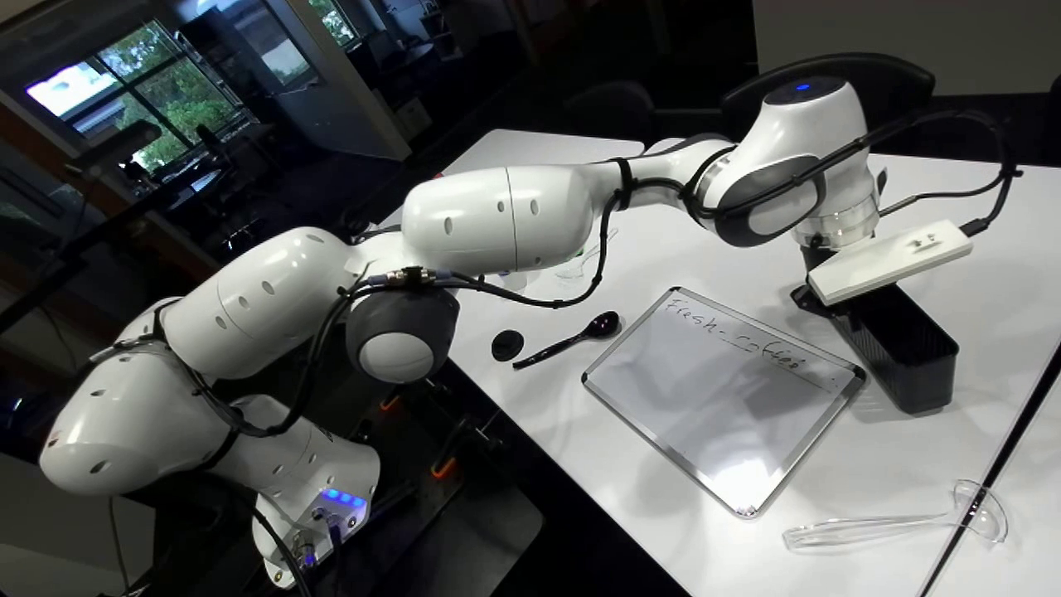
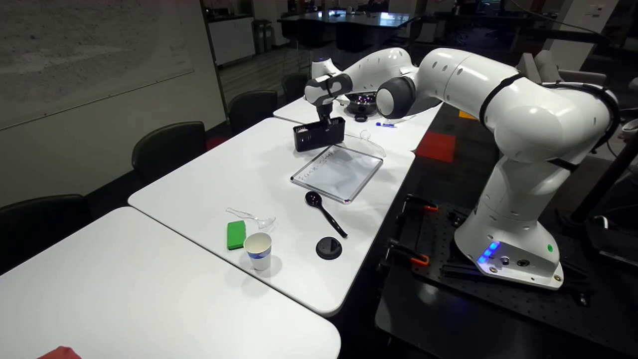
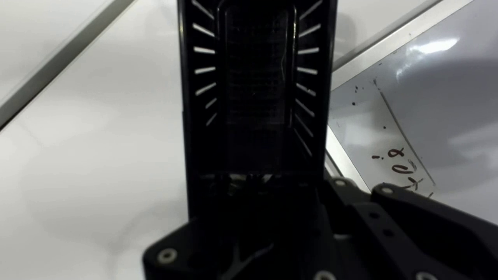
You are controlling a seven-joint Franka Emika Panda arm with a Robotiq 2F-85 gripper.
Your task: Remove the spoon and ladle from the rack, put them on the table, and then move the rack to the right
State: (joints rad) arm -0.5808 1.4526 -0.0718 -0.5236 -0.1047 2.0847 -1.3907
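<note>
In an exterior view, black ladle [image 1: 569, 342] laid on table [image 1: 879, 460], slotted black rack [image 1: 905, 352] set beside whiteboard [image 1: 721, 406], in an exterior view, clear utensil [image 2: 265, 222] laid near green block [image 2: 236, 234], in the wrist view, jaws set narrowly together at rack's end, any grip obscured.

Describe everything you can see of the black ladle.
The black ladle lies on the white table, out of the rack. It looks like glossy plastic, with a rounded bowl close to the whiteboard and a long, slender handle ending near a round black lid. It touches neither, only the table.
</note>
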